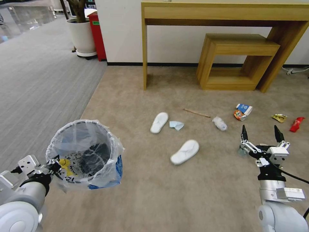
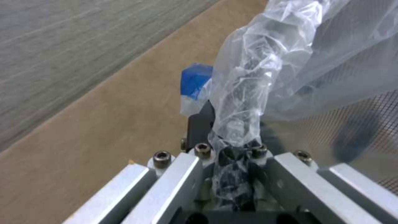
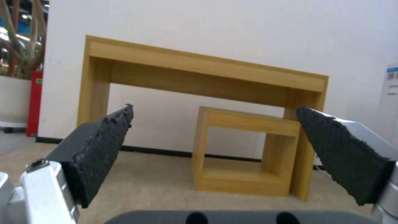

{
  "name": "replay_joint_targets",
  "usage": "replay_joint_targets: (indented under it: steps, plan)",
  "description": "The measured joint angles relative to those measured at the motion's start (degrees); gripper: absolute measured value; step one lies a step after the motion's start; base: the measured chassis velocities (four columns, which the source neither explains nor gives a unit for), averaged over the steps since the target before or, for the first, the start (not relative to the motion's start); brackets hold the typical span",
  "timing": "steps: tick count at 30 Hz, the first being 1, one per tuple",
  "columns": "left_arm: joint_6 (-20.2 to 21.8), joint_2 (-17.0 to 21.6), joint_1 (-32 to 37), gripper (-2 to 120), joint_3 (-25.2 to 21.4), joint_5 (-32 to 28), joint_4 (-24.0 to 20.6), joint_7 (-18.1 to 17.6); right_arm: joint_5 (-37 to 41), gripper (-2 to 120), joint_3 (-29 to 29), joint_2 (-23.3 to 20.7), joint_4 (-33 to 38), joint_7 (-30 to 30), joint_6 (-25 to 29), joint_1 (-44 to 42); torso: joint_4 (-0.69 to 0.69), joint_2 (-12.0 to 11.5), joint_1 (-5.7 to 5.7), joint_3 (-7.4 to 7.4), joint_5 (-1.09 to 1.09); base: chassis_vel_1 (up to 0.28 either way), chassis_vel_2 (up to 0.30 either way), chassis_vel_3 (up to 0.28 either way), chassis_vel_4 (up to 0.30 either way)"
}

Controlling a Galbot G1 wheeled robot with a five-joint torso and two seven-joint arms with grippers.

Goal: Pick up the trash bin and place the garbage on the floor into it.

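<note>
The left gripper (image 1: 53,167) is clamped on the near rim of the bin (image 1: 84,154), holding it up above the floor (image 1: 180,199) at the near left. The left wrist view shows the crinkled bag (image 2: 244,93) bunched between the gripper's plates, with the bin's dark mesh wall (image 2: 365,124) beside it. The bin stands roughly upright, its mouth open to the head camera, the bag folded over its rim and blue at the lower part.

The right gripper (image 1: 260,133) hangs at the near right with its two black fingers (image 3: 104,146) spread wide and nothing between them, pointing toward the far wall.

The garbage lies scattered on the beige carpet, well apart from the bin. One white slipper (image 1: 159,122) lies in the middle, a pale blue tissue (image 1: 176,125) just right of it, and a second slipper (image 1: 184,151) nearer. A thin stick (image 1: 196,112) lies farther off. Right of that is a whitish wad (image 1: 220,123), then a blue-white cup (image 1: 244,108) touching a crushed orange can (image 1: 239,115). At the far right lie a yellow wrapper (image 1: 279,118) and a red wrapper (image 1: 296,124).

A wooden table (image 1: 225,13) stands against the far wall with a smaller wooden stool (image 1: 238,61) under it. Grey ribbed carpet (image 1: 38,83) runs along the left, with a white planter (image 1: 81,37) at its far end.
</note>
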Motion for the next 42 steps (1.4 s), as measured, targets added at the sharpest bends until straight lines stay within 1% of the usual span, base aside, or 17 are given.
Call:
replay_joint_targets:
  steps: [1,2,4,5,7,9,11,24,28,31,32,35,37,39,40,41,42]
  plan:
    - [0.0,-0.1,0.0,1,0.2,0.1,0.0,0.0,0.0,100,0.0,0.0,-0.1,0.0,0.0,0.1,-0.01,0.0,0.00,-0.01,-0.05,-0.357,0.372,0.355,-0.314]
    - [0.0,-0.1,0.0,1,0.2,0.1,0.0,0.0,0.0,100,0.0,0.0,-0.1,0.0,0.0,0.1,-0.01,0.0,0.00,-0.01,-0.05,-0.357,0.372,0.355,-0.314]
    - [0.0,-0.2,0.0,1,0.5,0.3,0.1,0.1,0.1,100,-0.1,-0.1,-0.3,0.2,0.0,0.1,-0.01,0.0,0.00,-0.01,0.01,-0.335,0.379,0.330,-0.342]
    - [0.0,-0.3,0.0,1,0.6,0.4,0.1,0.1,0.2,100,-0.2,-0.1,-0.4,0.4,0.0,0.2,0.01,0.0,0.01,-0.01,-0.04,-0.313,0.367,0.317,-0.342]
    - [0.0,-0.3,0.0,1,0.7,0.4,0.1,0.1,0.2,100,-0.2,-0.2,-0.5,0.4,0.0,0.2,0.00,0.0,0.01,0.00,-0.06,-0.293,0.367,0.296,-0.335]
    - [0.0,-0.3,0.0,1,0.7,0.5,0.1,0.1,0.1,100,-0.2,-0.2,-0.6,0.4,0.0,0.3,0.00,0.0,0.01,0.00,-0.02,-0.271,0.312,0.253,-0.321]
    - [0.0,-0.3,0.0,1,0.7,0.5,0.1,0.1,0.1,100,-0.2,-0.2,-0.8,0.4,0.0,0.3,0.00,0.0,0.01,-0.01,-0.02,-0.246,0.290,0.230,-0.284]
    - [0.0,-0.1,0.0,1,0.6,0.6,0.1,0.3,0.0,100,-0.9,-0.3,-1.3,0.8,0.5,0.7,0.00,0.0,0.00,-0.01,-0.02,-0.197,0.184,0.197,-0.196]
    - [0.0,-0.1,0.0,1,0.8,0.7,0.0,0.4,-1.1,100,-1.5,-0.5,-1.3,2.8,0.0,0.3,0.00,0.0,0.01,0.00,-0.03,-0.080,0.085,0.060,-0.060]
    - [0.0,0.0,0.1,1,0.8,0.9,-0.1,0.4,-2.0,100,-2.1,-1.1,-1.3,4.7,-1.7,-0.7,0.00,0.0,-0.01,-0.02,-0.02,0.021,-0.015,-0.015,0.009]
    - [0.0,0.0,0.1,1,0.8,0.9,-0.1,0.4,-2.0,100,-2.1,-1.1,-1.3,4.7,-1.7,-0.7,0.00,0.0,-0.01,-0.02,-0.02,0.064,-0.045,-0.044,0.028]
    - [0.0,0.0,0.1,1,0.8,1.0,-0.2,0.5,-2.1,100,-2.4,-1.9,-0.8,6.2,-4.5,-1.6,0.00,0.0,-0.02,-0.02,-0.02,0.021,-0.010,-0.016,0.009]
    - [0.0,0.0,0.1,1,0.9,1.0,-0.2,0.5,-2.0,100,-2.5,-2.0,-0.7,6.3,-4.9,-1.7,0.00,0.0,-0.02,-0.02,-0.02,0.000,0.000,0.000,0.000]
    - [0.0,0.0,0.1,1,1.0,1.3,-0.2,0.5,-0.5,100,-3.3,-3.2,-0.3,7.9,-8.2,-2.3,-0.01,0.0,-0.01,-0.02,-0.03,0.000,0.000,0.000,0.000]
    - [0.0,0.0,0.1,1,1.0,1.4,-0.4,0.5,1.1,100,-4.3,-4.2,-0.2,8.9,-10.7,-2.4,0.00,0.0,-0.01,-0.02,-0.02,0.000,0.000,0.000,0.000]
    - [0.0,0.0,0.1,1,1.0,1.4,-0.4,0.5,1.1,100,-4.3,-4.2,-0.2,8.9,-10.7,-2.4,0.00,0.0,-0.01,-0.02,-0.02,0.000,0.000,0.000,0.000]
    - [0.0,0.0,0.2,1,1.0,1.4,-0.6,0.5,2.5,100,-5.1,-4.8,0.0,9.4,-12.5,-2.5,0.00,0.0,-0.01,-0.02,-0.02,0.000,0.000,0.000,0.000]
